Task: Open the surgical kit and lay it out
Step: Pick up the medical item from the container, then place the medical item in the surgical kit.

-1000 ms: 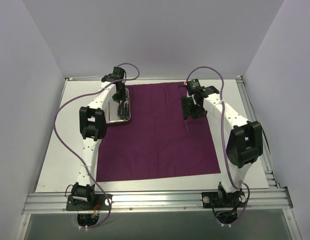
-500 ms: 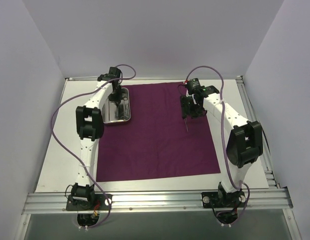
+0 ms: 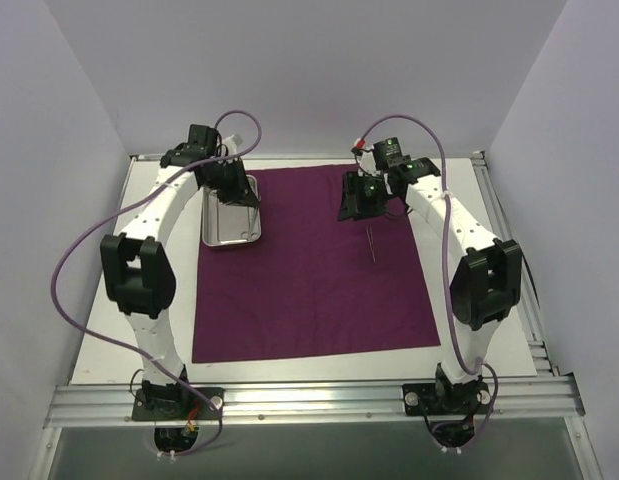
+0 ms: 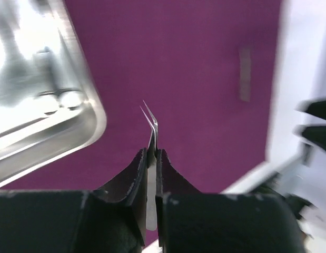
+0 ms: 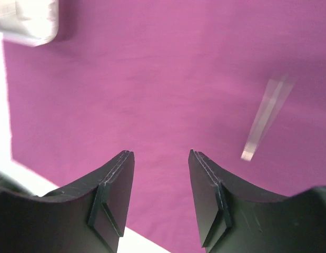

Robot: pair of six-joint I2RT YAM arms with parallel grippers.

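Note:
The dark purple cloth (image 3: 309, 280) lies spread flat on the table. The steel tray (image 3: 217, 222) sits at its far left corner, and ring-handled scissors (image 4: 60, 97) lie in it. My left gripper (image 3: 241, 188) hovers over the tray's right edge. In the left wrist view it (image 4: 150, 153) is shut on slim curved-tip tweezers (image 4: 151, 118), held above the cloth (image 4: 194, 79). A second pair of tweezers (image 3: 372, 244) lies loose on the cloth at the right. My right gripper (image 3: 355, 202) is open and empty, up and left of them. They show blurred in the right wrist view (image 5: 265, 118).
White table (image 3: 139, 300) surrounds the cloth, with aluminium rails along the near edge (image 3: 309, 398) and the right edge (image 3: 534, 330). Grey walls close in the left, back and right. The tray corner (image 5: 26, 18) shows at the top left of the right wrist view.
My left arm swung out and lifted tweezers from the tray toward its right edge. My right gripper moved back and left, away from the tweezers lying on the cloth.

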